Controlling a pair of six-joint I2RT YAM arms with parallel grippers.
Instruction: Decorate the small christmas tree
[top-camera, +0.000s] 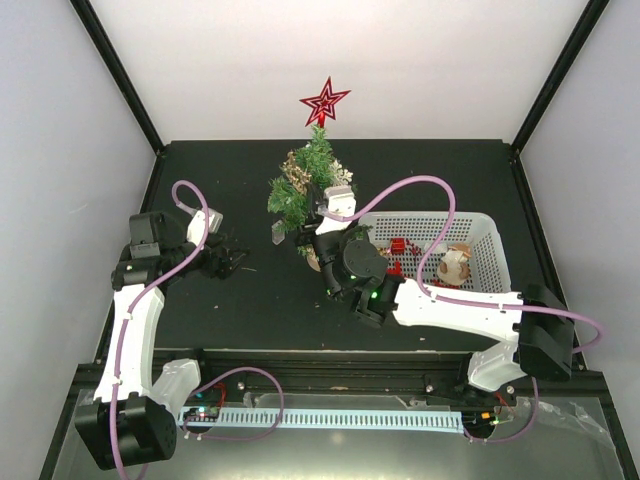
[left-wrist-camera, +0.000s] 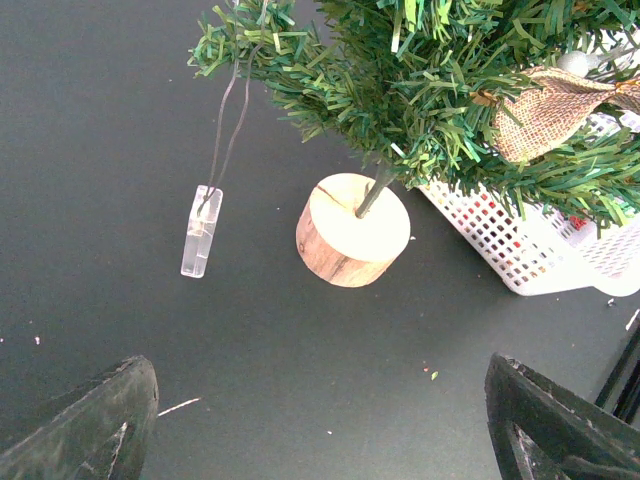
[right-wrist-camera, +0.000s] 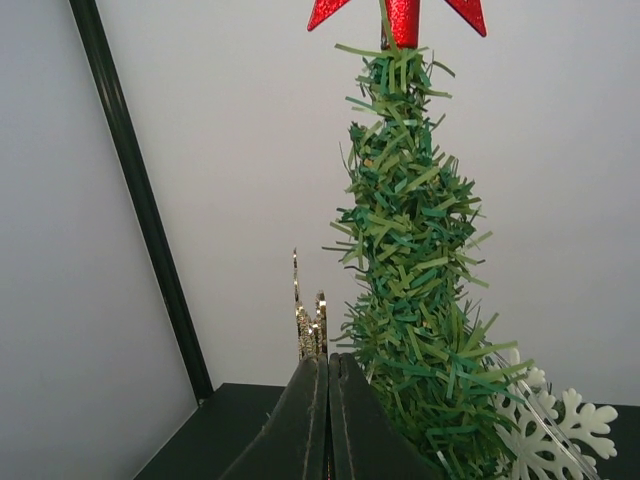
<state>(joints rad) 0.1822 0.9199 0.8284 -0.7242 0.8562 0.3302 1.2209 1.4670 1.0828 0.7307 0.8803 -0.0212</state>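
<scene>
The small christmas tree (top-camera: 310, 180) stands mid-table on a round wooden base (left-wrist-camera: 352, 230), topped by a red star (top-camera: 325, 102). It carries a gold glitter ornament (right-wrist-camera: 310, 325), a white snowflake (right-wrist-camera: 560, 430), a burlap bow (left-wrist-camera: 545, 110) and a clear icicle (left-wrist-camera: 201, 232) hanging on a thread. My left gripper (left-wrist-camera: 325, 430) is open and holds nothing, low over the mat to the left of the base. My right gripper (right-wrist-camera: 328, 375) is shut, pointing up along the tree's left side. The gold ornament shows just past its tips; contact cannot be told.
A white plastic basket (top-camera: 480, 225) sits right of the tree, touching its lower branches, with a red item (top-camera: 400, 247) and a brownish ornament (top-camera: 455, 265) inside. White walls and black frame posts close in the black mat.
</scene>
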